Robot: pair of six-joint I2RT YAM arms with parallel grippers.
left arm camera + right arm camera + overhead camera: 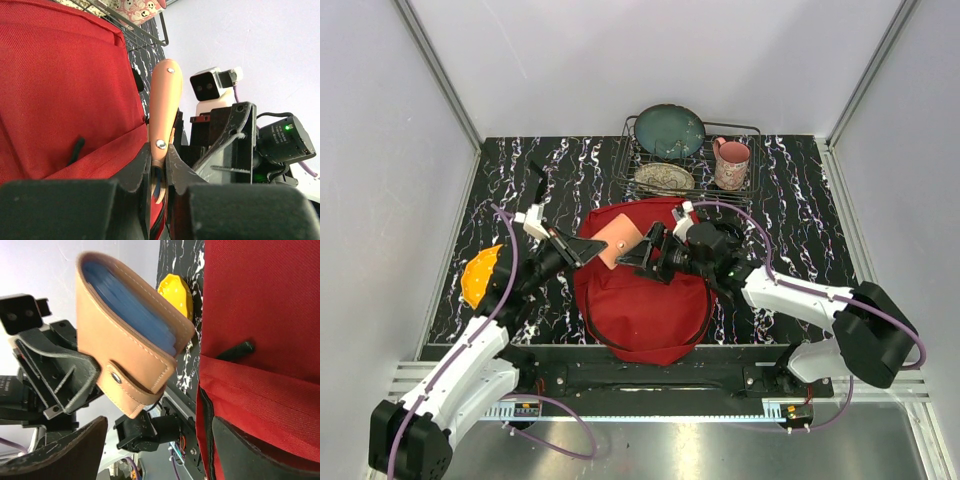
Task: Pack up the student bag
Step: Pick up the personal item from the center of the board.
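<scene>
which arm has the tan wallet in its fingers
The left gripper, fingers shut on the tan wallet above the student bag; the right gripper is open beside it.

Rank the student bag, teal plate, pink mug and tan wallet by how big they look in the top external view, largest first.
1. student bag
2. teal plate
3. pink mug and tan wallet: these look about alike. The wallet is held up nearer the camera, so I leave them unranked.
</scene>
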